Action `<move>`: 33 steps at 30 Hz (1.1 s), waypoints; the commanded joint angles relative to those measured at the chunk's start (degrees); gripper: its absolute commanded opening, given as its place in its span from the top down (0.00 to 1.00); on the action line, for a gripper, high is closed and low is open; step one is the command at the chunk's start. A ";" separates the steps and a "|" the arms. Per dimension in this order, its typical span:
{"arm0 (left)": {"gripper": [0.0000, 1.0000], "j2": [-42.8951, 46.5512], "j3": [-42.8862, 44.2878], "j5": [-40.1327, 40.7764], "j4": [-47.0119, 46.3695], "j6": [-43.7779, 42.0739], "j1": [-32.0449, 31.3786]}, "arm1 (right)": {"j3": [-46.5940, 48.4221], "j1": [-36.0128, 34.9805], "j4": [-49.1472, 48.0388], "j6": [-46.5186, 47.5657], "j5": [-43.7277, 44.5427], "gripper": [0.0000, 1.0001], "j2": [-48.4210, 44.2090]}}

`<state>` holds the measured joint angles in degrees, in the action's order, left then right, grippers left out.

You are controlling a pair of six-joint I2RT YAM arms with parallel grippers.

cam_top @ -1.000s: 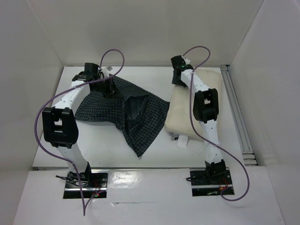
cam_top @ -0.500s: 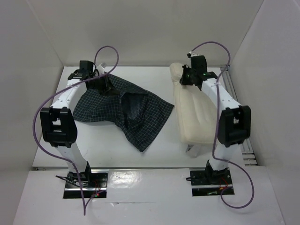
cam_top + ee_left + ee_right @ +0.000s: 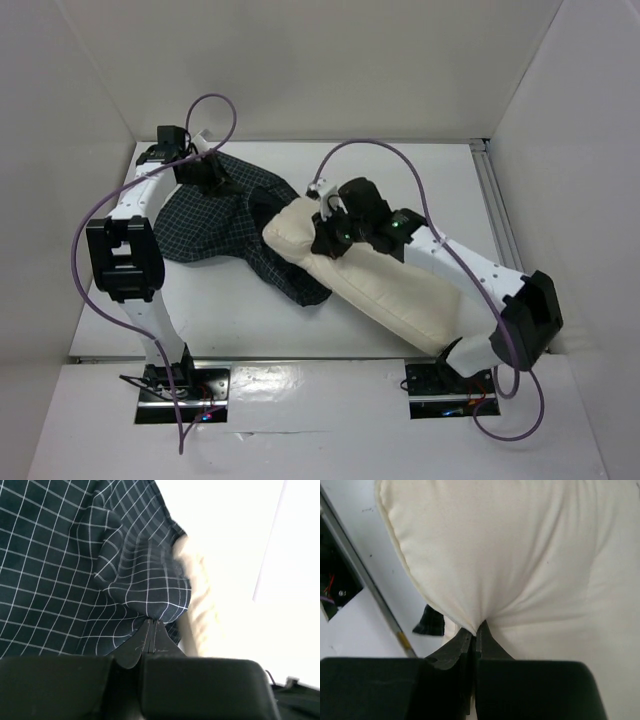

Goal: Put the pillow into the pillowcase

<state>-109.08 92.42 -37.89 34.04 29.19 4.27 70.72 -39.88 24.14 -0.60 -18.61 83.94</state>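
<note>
You are pinching a fold of the soft, sagging pillow (image 3: 395,292) near its left end in the closed right gripper (image 3: 476,630), the closed left gripper (image 3: 152,625) nipping the limp pillowcase (image 3: 60,555).

pillow (image 3: 392,293) stretched diagonally across the middle, pillowcase (image 3: 205,225) spread at left, open tabletop (image 3: 462,195) far right

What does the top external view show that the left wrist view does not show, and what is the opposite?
Only the top external view: the right gripper shut on the pillow, and the pillow's whole length, lying diagonally. Only the left wrist view: seen close, the left gripper pinching a fold of the pillowcase. Both: the checked pillowcase with the pillow's end against it.
</note>
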 commanded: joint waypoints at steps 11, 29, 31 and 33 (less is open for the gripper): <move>1.00 1.94 -0.75 -2.72 -1.43 0.17 0.65 | -1.38 -10.13 7.05 -2.04 12.28 1.00 -13.38; 1.00 2.55 -0.22 -2.72 -0.29 -0.89 0.65 | 4.52 -13.64 16.38 2.18 -0.28 1.00 -9.95; 1.00 3.60 -0.22 -3.33 -0.29 -0.89 0.65 | 5.04 -14.44 14.71 2.88 -0.29 1.00 -7.66; 1.00 4.39 -0.93 -3.85 0.24 -1.42 0.65 | 5.66 -14.97 14.18 4.11 4.25 1.00 -6.34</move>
<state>-108.88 91.48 -39.33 34.35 28.75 4.60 73.54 -53.89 37.19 1.06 -15.59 76.88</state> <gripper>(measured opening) 0.025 0.026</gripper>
